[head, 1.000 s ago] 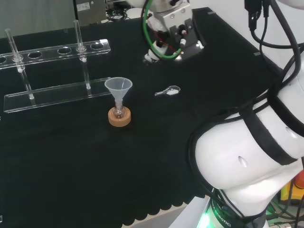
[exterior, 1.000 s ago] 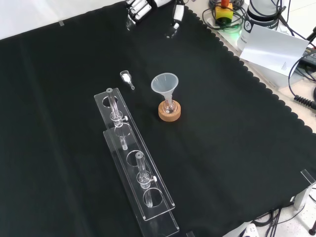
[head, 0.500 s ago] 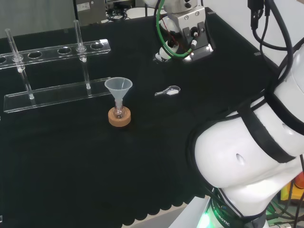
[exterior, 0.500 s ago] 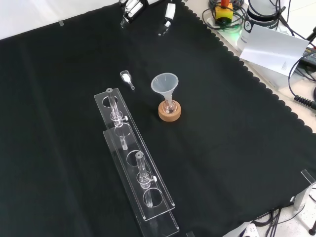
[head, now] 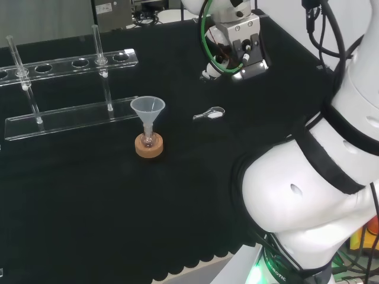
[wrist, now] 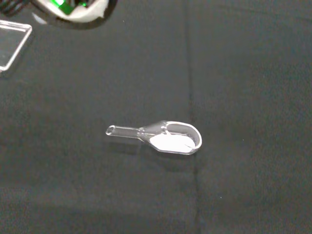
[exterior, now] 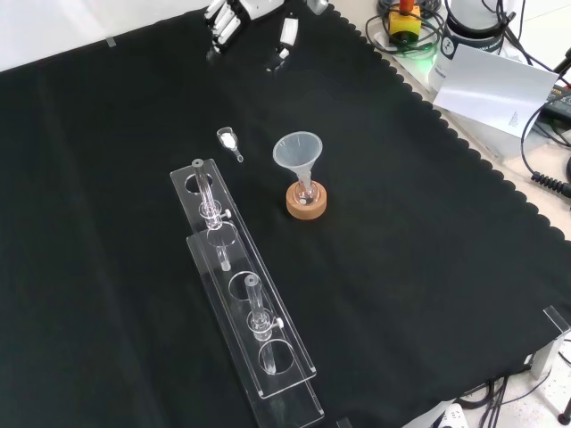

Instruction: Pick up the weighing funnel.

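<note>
Since a moment ago the hand (exterior: 221, 16) has slid leftward along the top edge of the front view, clear of the cloth. Its fingers hang spread and fairly straight, thumb set apart, gripping nothing. The weighing funnel (exterior: 229, 141) lies flat on the counter (exterior: 410, 232), well apart from the hand, near the clear rack's (exterior: 241, 303) end, with white powder in its scoop.

A laboratory bench is showing: a tube rack (head: 71, 115) is standing on black cloth (exterior: 428, 267), a funnel (head: 147, 107) is sitting in a flask (head: 148, 139) on a cork ring (head: 148, 149), and a weighing funnel (wrist: 161, 139) is holding what seems white powder.
</note>
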`<state>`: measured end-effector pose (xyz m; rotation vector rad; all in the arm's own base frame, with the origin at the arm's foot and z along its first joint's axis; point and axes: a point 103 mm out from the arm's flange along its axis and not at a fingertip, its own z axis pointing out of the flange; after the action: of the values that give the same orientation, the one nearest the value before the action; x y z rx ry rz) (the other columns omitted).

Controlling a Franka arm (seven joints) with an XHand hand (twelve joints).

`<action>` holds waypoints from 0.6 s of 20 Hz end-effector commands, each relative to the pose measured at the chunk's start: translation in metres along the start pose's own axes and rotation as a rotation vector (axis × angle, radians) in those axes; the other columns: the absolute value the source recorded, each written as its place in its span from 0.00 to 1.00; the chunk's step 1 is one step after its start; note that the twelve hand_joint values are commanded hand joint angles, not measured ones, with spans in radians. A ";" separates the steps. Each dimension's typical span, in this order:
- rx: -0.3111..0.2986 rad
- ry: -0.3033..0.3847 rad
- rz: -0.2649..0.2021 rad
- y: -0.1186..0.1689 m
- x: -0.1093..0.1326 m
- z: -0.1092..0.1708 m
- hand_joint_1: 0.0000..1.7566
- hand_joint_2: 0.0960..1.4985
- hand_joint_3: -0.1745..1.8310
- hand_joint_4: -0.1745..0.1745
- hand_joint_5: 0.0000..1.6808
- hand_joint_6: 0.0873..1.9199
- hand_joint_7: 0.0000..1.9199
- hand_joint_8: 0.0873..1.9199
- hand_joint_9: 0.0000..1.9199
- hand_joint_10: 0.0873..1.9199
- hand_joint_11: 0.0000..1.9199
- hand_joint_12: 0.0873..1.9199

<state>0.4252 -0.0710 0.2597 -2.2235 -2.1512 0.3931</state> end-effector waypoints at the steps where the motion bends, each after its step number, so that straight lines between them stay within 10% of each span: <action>1: 0.035 0.005 0.015 0.031 -0.021 0.028 0.46 0.42 0.34 0.34 0.32 0.00 0.26 0.32 0.35 0.25 0.22 0.66; 12: 0.114 0.042 -0.021 0.065 -0.025 0.100 0.46 0.41 0.36 0.33 0.32 0.00 0.26 0.33 0.37 0.25 0.22 0.66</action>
<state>0.4473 -0.1055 0.2157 -2.2042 -2.0923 0.4466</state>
